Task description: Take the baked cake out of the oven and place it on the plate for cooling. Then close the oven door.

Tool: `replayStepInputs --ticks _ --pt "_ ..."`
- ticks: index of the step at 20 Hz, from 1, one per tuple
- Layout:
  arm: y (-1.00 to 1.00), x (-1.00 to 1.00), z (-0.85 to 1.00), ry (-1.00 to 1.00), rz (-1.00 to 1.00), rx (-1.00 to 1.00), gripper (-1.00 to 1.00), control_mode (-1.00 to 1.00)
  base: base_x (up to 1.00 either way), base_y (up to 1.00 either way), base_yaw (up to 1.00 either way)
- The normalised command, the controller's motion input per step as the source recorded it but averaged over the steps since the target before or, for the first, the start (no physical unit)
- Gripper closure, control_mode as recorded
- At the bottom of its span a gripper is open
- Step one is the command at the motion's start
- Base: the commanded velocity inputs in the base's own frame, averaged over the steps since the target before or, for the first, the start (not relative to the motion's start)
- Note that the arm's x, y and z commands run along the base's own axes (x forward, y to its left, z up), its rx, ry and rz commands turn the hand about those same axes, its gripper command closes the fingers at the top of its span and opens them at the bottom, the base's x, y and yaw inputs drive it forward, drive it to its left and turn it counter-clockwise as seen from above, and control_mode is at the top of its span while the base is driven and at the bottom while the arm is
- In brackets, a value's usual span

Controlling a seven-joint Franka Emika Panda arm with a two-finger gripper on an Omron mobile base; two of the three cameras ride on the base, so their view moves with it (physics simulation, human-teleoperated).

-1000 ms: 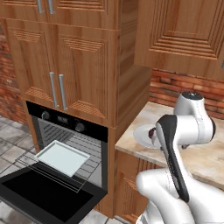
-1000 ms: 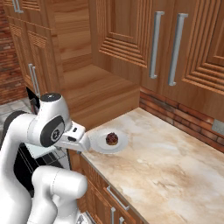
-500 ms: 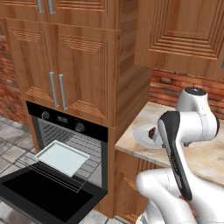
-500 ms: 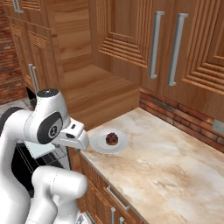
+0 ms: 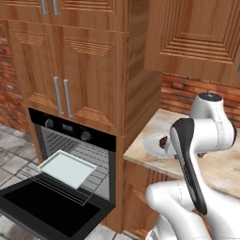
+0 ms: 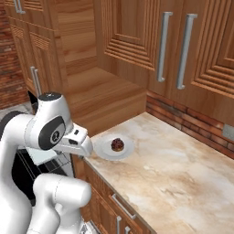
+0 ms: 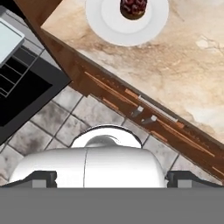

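With the cake (image 6: 117,144) on the plate (image 6: 103,151) and our fingers spread empty, we should swing down to the door (image 5: 44,207) and push it up squarely.

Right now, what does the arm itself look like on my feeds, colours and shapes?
A glossy white arm of rounded, bulbous segments, with a long black strip down one link and a dark round joint cap with a small ring mark. The pincer has two small dark tips. No cables show.
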Motion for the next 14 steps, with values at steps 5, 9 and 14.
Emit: replayStepInputs --ticks 5,9,14 --pt "0.0 0.0 0.0 0.0 0.0 0.0 -1.0 1.0 -0.87 0.29 0.0" --pt "0.0 0.0 0.0 0.0 0.0 0.0 -1.0 1.0 -0.74 0.54 0.0" --pt "0.0 0.0 0.0 0.0 0.0 0.0 -1.0 1.0 -0.08 0.58 0.1"
